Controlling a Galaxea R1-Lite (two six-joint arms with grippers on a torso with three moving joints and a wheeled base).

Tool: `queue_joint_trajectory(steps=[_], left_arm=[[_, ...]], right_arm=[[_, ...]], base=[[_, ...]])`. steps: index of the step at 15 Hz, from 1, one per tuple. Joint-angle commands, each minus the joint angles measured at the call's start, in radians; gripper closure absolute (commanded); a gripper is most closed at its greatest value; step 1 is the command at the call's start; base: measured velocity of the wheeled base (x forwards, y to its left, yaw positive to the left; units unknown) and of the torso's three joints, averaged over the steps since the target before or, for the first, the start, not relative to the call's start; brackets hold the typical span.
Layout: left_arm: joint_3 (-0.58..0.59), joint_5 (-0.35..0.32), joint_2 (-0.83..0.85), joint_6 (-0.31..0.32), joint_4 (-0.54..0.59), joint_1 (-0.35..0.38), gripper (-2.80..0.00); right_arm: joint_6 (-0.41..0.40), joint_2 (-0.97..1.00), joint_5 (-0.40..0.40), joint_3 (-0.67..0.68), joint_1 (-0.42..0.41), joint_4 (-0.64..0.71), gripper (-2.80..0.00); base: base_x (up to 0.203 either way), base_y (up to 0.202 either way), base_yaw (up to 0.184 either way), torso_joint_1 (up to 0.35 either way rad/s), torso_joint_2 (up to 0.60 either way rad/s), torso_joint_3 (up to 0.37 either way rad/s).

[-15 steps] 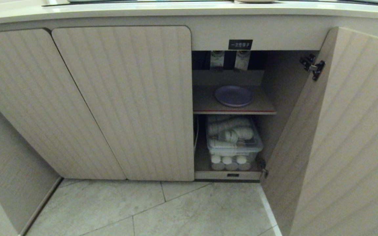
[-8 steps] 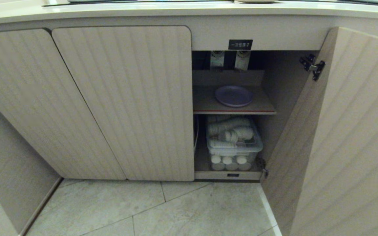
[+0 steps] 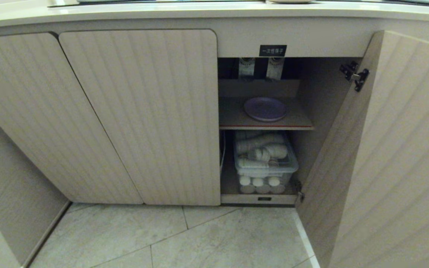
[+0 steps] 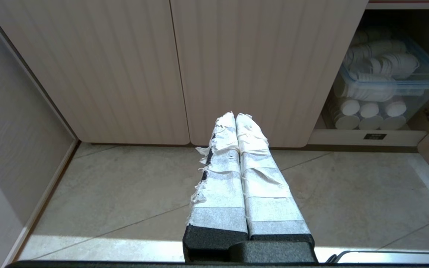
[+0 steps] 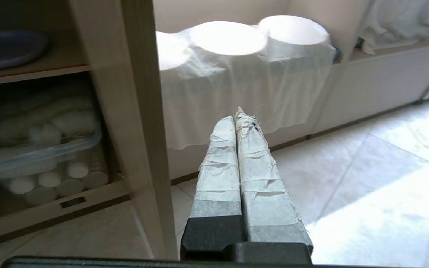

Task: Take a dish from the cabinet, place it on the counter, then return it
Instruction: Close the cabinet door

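The lavender dish lies flat on the inner shelf of the cabinet, whose right door stands swung open. In the right wrist view the dish shows on the shelf beyond the door's edge. The cream counter runs along the top. Neither arm appears in the head view. My left gripper is shut and empty, low over the floor in front of the closed doors. My right gripper is shut and empty, outside the open door and well short of the dish.
Under the shelf sits a clear lidded bin of white cups with more cups below. A black label is above the opening. A cloth-draped stand is past the door. Tiled floor lies before the cabinet.
Nothing has visibly changed in the head view; the dish, the doors and the bin stay as they were.
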Motion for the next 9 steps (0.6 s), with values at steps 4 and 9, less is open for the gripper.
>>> queue_joint_trajectory(steps=[4, 9], left_arm=[[0.000, -0.001, 0.000, 0.000, 0.000, 0.000, 0.00], [0.000, -0.001, 0.000, 0.000, 0.000, 0.000, 0.00]], right_arm=[[0.004, 0.175, 0.003, -0.018, -0.095, -0.072, 0.00], [0.011, 0.214, 0.004, -0.045, -0.091, -0.077, 0.00]], base=[[0.000, 0.000, 0.000, 0.000, 0.00, 0.000], [0.000, 0.000, 0.000, 0.000, 0.00, 0.000]])
